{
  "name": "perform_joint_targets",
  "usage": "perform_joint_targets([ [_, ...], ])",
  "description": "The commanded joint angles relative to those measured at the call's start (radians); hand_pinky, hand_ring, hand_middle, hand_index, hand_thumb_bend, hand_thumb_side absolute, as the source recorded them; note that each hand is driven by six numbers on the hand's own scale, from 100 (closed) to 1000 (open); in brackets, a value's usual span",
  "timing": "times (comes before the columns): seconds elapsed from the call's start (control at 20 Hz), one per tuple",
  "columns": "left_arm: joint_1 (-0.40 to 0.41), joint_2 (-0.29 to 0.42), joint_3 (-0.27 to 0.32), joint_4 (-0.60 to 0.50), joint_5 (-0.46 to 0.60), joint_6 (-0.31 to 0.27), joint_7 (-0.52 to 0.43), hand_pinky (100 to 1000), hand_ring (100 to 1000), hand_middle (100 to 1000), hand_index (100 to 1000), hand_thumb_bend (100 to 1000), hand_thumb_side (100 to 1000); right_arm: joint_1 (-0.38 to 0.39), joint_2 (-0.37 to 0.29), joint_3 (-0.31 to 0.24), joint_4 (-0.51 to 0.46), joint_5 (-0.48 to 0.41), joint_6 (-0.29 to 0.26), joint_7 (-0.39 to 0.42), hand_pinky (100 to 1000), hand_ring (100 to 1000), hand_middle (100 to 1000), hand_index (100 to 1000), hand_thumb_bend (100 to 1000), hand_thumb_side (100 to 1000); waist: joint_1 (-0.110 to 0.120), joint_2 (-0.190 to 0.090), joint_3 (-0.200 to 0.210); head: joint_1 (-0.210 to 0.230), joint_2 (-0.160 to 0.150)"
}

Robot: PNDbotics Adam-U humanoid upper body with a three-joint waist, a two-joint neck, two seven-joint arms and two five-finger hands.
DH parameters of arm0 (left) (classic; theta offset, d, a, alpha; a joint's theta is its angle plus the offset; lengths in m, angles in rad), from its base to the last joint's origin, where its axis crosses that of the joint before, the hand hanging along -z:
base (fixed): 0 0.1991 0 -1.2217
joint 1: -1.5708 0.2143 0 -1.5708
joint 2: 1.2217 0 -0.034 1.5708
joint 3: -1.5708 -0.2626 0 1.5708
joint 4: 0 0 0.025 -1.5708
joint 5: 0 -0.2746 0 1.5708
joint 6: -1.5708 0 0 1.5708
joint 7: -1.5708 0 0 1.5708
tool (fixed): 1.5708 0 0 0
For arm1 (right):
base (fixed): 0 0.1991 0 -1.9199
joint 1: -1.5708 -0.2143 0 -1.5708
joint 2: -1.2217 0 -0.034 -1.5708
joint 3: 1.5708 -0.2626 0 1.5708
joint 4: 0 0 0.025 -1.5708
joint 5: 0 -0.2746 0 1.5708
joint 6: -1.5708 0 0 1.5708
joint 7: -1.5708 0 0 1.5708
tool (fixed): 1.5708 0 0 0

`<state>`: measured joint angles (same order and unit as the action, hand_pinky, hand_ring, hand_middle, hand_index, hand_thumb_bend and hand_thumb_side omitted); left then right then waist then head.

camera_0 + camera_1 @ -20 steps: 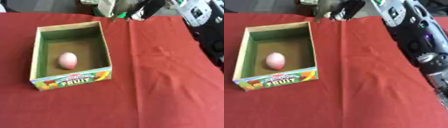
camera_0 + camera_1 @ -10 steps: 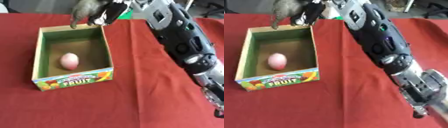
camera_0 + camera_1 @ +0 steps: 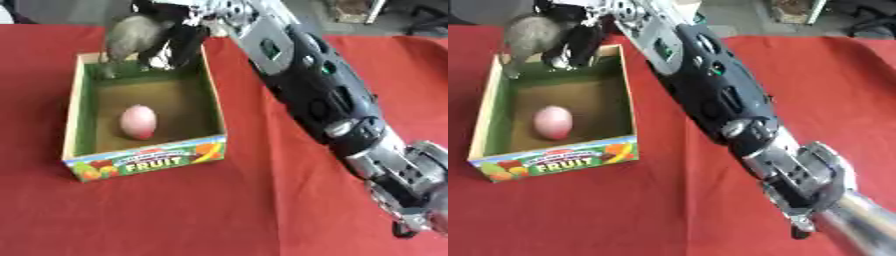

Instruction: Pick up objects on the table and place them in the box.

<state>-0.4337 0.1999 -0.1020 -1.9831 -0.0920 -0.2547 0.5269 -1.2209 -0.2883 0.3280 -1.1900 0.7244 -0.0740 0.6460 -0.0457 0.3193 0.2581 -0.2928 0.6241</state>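
My right arm (image 3: pixel 315 95) slants from lower right to the top centre of the frame, blocking that diagonal. Its hand (image 3: pixel 171 42), curled round a grey object (image 3: pixel 131 35), crowds the far end of the box (image 3: pixel 79 120). Inside, a pink egg-shaped thing (image 3: pixel 138 121) sits mid-floor. The red table (image 3: pixel 175 210) along the bottom and left lies free.

We see the right hand (image 3: pixel 579 42) gripping a grey object (image 3: pixel 528 34) over the box's (image 3: pixel 627 107) far end; pink egg (image 3: pixel 552 122) lies inside.
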Motion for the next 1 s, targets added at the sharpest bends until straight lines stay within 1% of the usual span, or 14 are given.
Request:
perform_joint_targets([
  [0.05, -0.018, -0.003, -0.004, -0.017, 0.009, -0.006, -0.01, 731, 623, 712, 814, 100, 784, -0.013, 0.018, -0.003, 0.028, 0.032, -0.004, -0.019, 508, 641, 378, 430, 100, 249, 0.003, -0.016, 0.007, -0.006, -0.01],
  [0.4, -0.026, -0.007, -0.008, -0.017, 0.015, -0.009, -0.018, 730, 623, 712, 813, 100, 785, 0.001, 0.054, 0.001, 0.104, 0.108, -0.02, -0.054, 507, 646, 381, 433, 100, 246, -0.001, -0.006, 0.02, -0.012, -0.016],
  [0.65, -0.028, -0.008, -0.009, -0.017, 0.017, -0.009, -0.019, 730, 623, 712, 813, 100, 786, 0.008, 0.062, 0.009, 0.15, 0.169, -0.037, -0.074, 519, 679, 431, 491, 100, 242, -0.005, -0.002, 0.024, -0.012, -0.018],
  [0.7, -0.027, -0.009, -0.009, -0.017, 0.017, -0.009, -0.019, 730, 623, 712, 813, 100, 786, 0.01, 0.065, 0.01, 0.158, 0.183, -0.043, -0.075, 532, 707, 494, 586, 100, 230, -0.005, -0.001, 0.024, -0.012, -0.019],
  [0.75, -0.027, -0.009, -0.009, -0.017, 0.018, -0.008, -0.019, 730, 623, 712, 813, 100, 777, 0.011, 0.067, 0.01, 0.163, 0.196, -0.05, -0.073, 538, 714, 538, 660, 100, 245, -0.006, 0.0, 0.023, -0.011, -0.018],
  [0.8, -0.027, -0.009, -0.009, -0.017, 0.018, -0.008, -0.018, 730, 623, 712, 813, 100, 787, 0.011, 0.069, 0.007, 0.167, 0.208, -0.057, -0.072, 546, 726, 577, 721, 100, 154, -0.007, 0.001, 0.023, -0.01, -0.018],
  [0.85, -0.027, -0.01, -0.01, -0.017, 0.018, -0.008, -0.019, 730, 623, 712, 813, 100, 787, 0.01, 0.07, 0.005, 0.169, 0.217, -0.063, -0.067, 555, 747, 623, 784, 100, 192, -0.007, 0.001, 0.022, -0.009, -0.018],
  [0.9, -0.027, -0.01, -0.01, -0.017, 0.018, -0.007, -0.019, 730, 623, 712, 813, 100, 787, 0.009, 0.072, 0.002, 0.171, 0.223, -0.069, -0.062, 565, 763, 673, 830, 100, 274, -0.008, 0.001, 0.022, -0.008, -0.018],
  [0.95, -0.026, -0.01, -0.01, -0.017, 0.018, -0.007, -0.019, 730, 624, 712, 813, 100, 787, 0.008, 0.072, -0.001, 0.171, 0.224, -0.074, -0.056, 568, 768, 689, 843, 100, 300, -0.008, 0.001, 0.021, -0.007, -0.018],
  [1.0, -0.026, -0.01, -0.011, -0.017, 0.019, -0.007, -0.019, 730, 624, 712, 813, 100, 787, 0.008, 0.072, -0.005, 0.17, 0.222, -0.077, -0.049, 579, 785, 725, 863, 100, 411, -0.008, 0.001, 0.021, -0.007, -0.017],
])
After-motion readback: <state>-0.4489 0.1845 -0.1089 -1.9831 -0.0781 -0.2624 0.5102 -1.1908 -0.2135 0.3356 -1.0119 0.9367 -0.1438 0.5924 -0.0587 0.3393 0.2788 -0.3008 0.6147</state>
